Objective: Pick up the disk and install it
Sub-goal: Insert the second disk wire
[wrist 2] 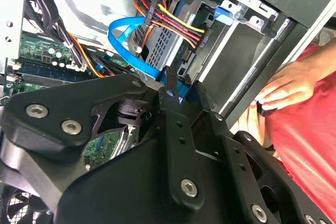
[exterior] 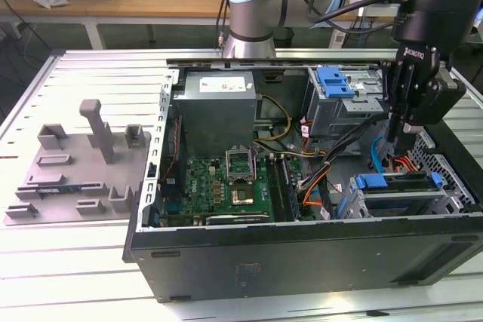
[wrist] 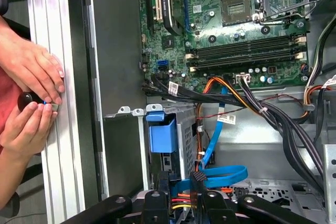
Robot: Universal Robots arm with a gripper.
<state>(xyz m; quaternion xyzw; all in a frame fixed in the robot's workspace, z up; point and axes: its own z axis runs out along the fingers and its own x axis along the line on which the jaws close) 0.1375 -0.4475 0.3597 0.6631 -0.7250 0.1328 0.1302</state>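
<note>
The disk (exterior: 406, 185), a flat silver drive in a blue rail bracket, lies in the grey cage (exterior: 392, 203) at the near corner of the open computer case, on the exterior view's right. My gripper (exterior: 398, 132) hangs above and to one side of it, fingers pointing down and apart from it. In both wrist views the jaws stand a little apart, and through the gap I see cables and blue plastic but nothing held. The gripper (wrist: 178, 192) hovers over the blue and orange cables beside the cage. In the second wrist view the gripper (wrist 2: 185, 95) is over a blue flat cable (wrist 2: 126, 38).
Orange, red and black cable bundles (wrist: 247, 100) run beside the cage. The motherboard (exterior: 226, 186) and a second cage with a blue latch (exterior: 336, 81) fill the rest of the case. A person's hands (wrist: 29, 98) rest on the table rail outside the case wall. A grey fixture (exterior: 83, 164) stands at the exterior view's left.
</note>
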